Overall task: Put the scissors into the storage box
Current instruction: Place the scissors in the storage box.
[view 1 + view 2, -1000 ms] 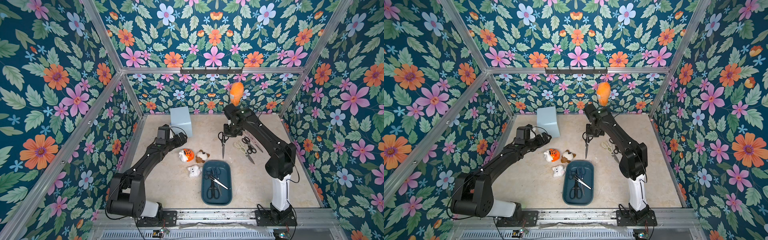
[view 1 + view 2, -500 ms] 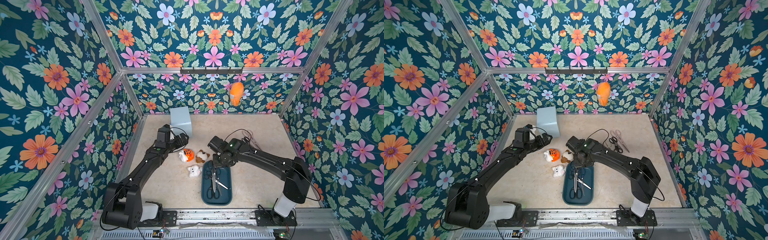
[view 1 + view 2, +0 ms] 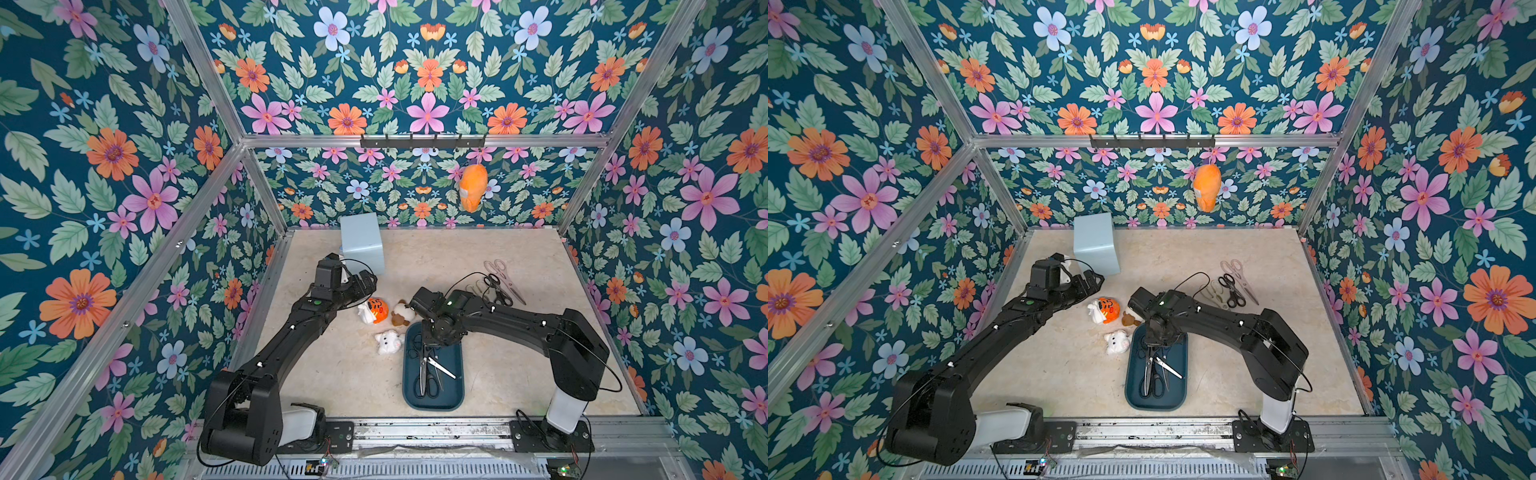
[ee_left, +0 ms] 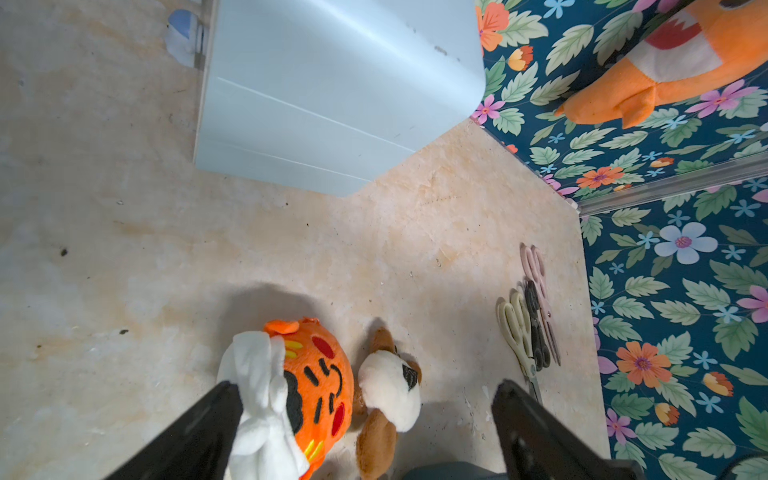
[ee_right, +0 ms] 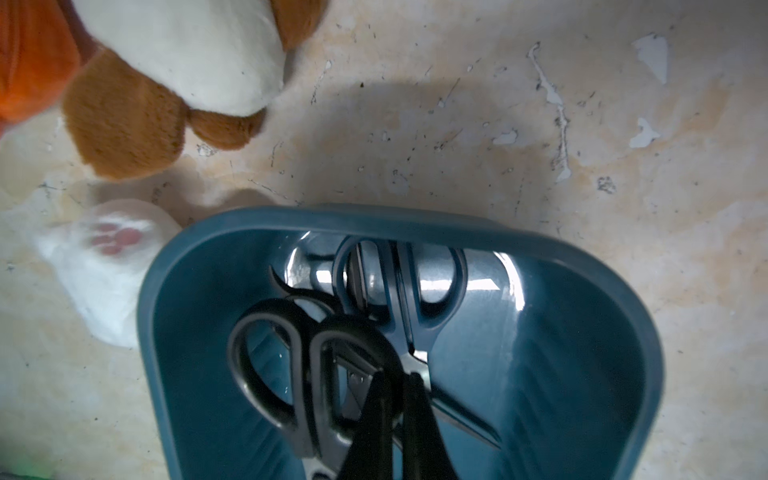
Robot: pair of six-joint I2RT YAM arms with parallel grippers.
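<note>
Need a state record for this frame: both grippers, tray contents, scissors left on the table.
right gripper: shut on black-handled scissors, low inside the storage box
left gripper: open, empty, near the orange plush toy
storage box contents: several pairs, count unclear
scissors on table: pink pair, black pair, beige pair, close together, back right
other: pale blue box, back left

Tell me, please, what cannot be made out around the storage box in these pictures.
- The storage box far end, both top views: covered by the right arm.
- The right gripper, right wrist view: fingers run off the frame edge.
- The scissors in the box, top views: overlapping, count unclear.
</note>
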